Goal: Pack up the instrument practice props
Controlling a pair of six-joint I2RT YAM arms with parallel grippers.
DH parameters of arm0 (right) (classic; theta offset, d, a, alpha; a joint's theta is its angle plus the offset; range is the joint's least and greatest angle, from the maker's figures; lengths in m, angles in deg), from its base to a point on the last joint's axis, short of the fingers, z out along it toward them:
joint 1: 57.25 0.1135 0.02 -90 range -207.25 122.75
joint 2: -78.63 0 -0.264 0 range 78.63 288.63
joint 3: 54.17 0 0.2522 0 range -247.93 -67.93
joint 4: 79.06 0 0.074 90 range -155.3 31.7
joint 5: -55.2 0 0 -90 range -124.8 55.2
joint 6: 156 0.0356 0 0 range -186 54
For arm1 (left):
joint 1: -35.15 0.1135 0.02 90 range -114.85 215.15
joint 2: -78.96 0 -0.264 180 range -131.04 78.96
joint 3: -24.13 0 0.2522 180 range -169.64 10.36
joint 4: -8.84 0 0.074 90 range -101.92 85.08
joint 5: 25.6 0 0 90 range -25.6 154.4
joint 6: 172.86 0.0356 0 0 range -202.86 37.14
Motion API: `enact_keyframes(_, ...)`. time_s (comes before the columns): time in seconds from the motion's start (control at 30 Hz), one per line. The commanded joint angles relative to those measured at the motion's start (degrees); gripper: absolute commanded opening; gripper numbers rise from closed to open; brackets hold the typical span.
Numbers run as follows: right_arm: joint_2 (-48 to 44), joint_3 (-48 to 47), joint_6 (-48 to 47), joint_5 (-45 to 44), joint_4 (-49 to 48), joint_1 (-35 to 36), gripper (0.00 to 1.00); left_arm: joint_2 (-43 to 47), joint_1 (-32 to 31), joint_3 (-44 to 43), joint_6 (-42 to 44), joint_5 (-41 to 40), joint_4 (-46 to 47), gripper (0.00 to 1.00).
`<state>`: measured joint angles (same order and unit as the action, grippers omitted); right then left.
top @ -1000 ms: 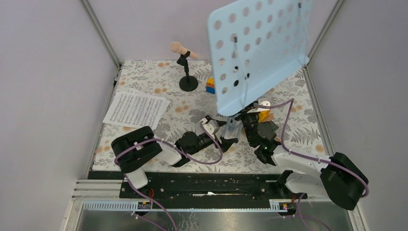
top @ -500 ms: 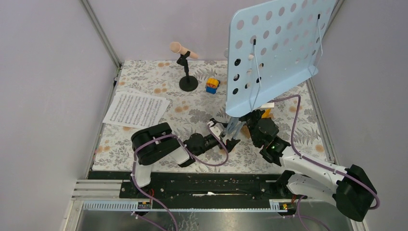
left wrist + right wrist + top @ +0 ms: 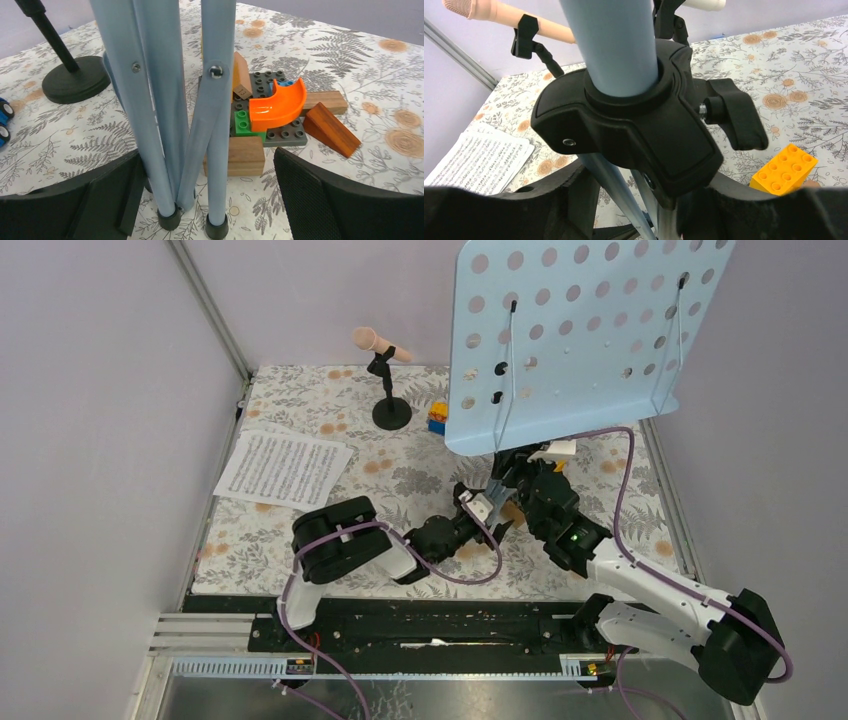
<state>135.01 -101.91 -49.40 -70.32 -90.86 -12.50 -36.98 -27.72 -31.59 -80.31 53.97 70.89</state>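
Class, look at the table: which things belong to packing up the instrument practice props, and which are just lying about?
To pack:
light-blue music rack
sheet-music pages
pink microphone
black round-based mic holder

Lying about:
colourful toy blocks
brown wooden blocks
yellow toy block

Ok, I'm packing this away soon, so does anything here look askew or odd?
The music rack has its tripod legs folded tight together, feet bunched beside a pile of blocks, so it probably cannot stand unaided.
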Motion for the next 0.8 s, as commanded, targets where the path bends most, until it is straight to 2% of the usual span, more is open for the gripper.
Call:
enact_keyframes(0.0, -0.71, -4.10, 9.25, 18.00, 0.12, 2.87, 0.00, -3.38, 0.56, -7.63, 1.98, -2.14, -3.14, 0.99)
enact_keyframes(0.07, -0.54, -5.03, 9.10, 20.80, 0.88, 2.81, 0.00, -4.04, 0.51, -9.10, 2.98, -2.92, -4.02, 0.99)
enact_keyframes(0.17, -0.46, -5.92, 8.51, 24.23, 1.32, 2.88, 0.00, -5.04, 0.56, -11.30, 4.05, -2.97, -5.57, 0.90)
enact_keyframes(0.27, -0.42, -7.22, 7.30, 27.31, 2.07, 2.85, 0.00, -5.33, 0.56, -12.41, 4.32, -2.91, -6.17, 0.73)
enact_keyframes(0.37, -0.03, -9.12, 5.14, 31.20, 3.09, 2.87, 0.00, -4.15, 0.53, -11.29, 4.31, -2.12, -6.05, 0.47)
enact_keyframes(0.47, 2.05, -12.47, 2.39, 36.19, 4.67, 2.97, 0.00, -0.82, 0.56, -7.04, 2.89, -2.36, -4.09, 0.35)
enact_keyframes(0.53, 4.25, -15.51, 0.43, 39.24, 6.06, 3.46, 0.00, 2.69, 0.56, -2.11, 1.79, -1.77, -2.21, 0.31)
enact_keyframes(0.7, 12.00, -26.13, -2.18, 41.72, 10.47, 5.78, 0.00, 15.06, 0.51, 8.99, -2.37, -0.51, -1.78, 0.35)
enact_keyframes(0.77, 15.49, -31.96, -3.17, 42.07, 12.58, 7.06, 0.00, 19.84, 0.47, 12.95, -5.46, -0.90, -2.78, 0.33)
